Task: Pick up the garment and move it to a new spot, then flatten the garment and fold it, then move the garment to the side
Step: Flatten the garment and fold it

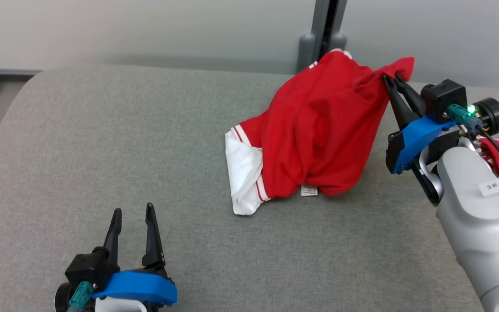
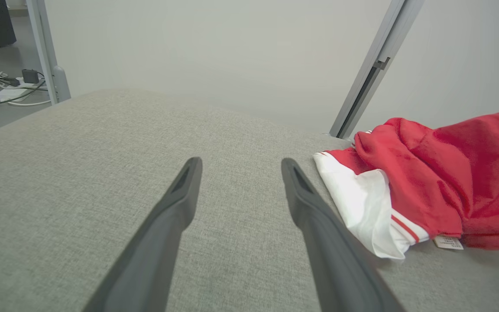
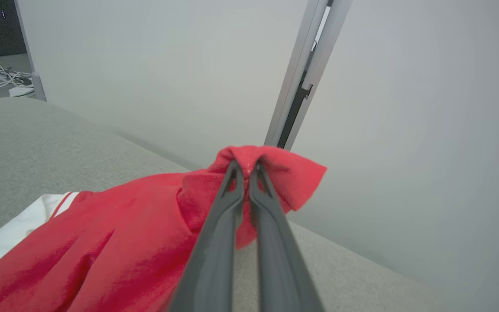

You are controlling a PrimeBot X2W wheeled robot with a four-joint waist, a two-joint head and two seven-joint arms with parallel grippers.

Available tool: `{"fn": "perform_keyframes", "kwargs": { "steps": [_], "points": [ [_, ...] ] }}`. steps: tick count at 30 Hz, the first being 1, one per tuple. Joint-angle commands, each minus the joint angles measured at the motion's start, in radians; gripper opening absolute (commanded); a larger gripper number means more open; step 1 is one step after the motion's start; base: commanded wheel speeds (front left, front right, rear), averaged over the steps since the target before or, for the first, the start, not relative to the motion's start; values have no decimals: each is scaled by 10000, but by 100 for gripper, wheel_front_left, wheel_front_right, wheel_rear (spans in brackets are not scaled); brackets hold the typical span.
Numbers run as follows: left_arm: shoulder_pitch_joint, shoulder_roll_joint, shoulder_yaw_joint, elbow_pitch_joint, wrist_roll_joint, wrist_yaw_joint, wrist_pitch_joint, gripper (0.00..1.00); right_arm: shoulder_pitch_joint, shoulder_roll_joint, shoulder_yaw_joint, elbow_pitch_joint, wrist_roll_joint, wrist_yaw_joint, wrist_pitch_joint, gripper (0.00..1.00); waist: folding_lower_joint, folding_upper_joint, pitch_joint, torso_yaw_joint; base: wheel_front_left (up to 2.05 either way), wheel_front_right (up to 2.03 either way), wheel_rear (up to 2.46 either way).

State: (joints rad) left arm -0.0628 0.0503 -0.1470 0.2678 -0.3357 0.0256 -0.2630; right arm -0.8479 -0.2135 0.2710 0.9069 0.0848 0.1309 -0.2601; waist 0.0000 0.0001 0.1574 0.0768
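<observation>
pick-up | right gripper (image 1: 390,79) pinched shut on a raised corner of the red garment (image 1: 319,130), rest heaped just right of centre on the grey table (image 1: 102,151) | left gripper (image 1: 132,213) open, idle | I'd lift straight up — slowly — till the white hem (image 1: 243,173) clears.

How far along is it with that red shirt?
The right fingers are shut on a corner of the red garment, holding it raised: the grasp looks done. The rest lies crumpled on the grey surface, so the move is in hand. Flattening, folding and setting aside are left; the left fingers hover open, empty.
</observation>
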Motion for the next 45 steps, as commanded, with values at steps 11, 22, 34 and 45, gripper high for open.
{"fn": "perform_keyframes", "kwargs": {
  "steps": [11, 22, 34, 45],
  "points": [
    [584, 1, 69, -123, -132, 176, -24, 100, 2602, -972, 840, -6826, 980, -3, 2018, 0, 0, -1, -1055, -662, 0, 0, 0],
    [131, 1, -106, -307, -247, 117, -24, 100, 4229, -1876, -942, -9330, 1001, -3, 4721, 0, 0, -1, -387, -189, 0, 0, 0],
    [-743, -1, -565, -201, -246, -30, -24, 100, 1938, -2133, -2580, -3872, -415, -3, 4161, 0, 0, -1, 824, 1026, 0, 0, 0],
    [-1039, -1, -777, -67, -183, -37, -24, 100, -106, -853, -4639, -1175, -2913, -3, 1779, 100, 0, -1, 1059, 1028, 0, 0, 0]
  ]
}}
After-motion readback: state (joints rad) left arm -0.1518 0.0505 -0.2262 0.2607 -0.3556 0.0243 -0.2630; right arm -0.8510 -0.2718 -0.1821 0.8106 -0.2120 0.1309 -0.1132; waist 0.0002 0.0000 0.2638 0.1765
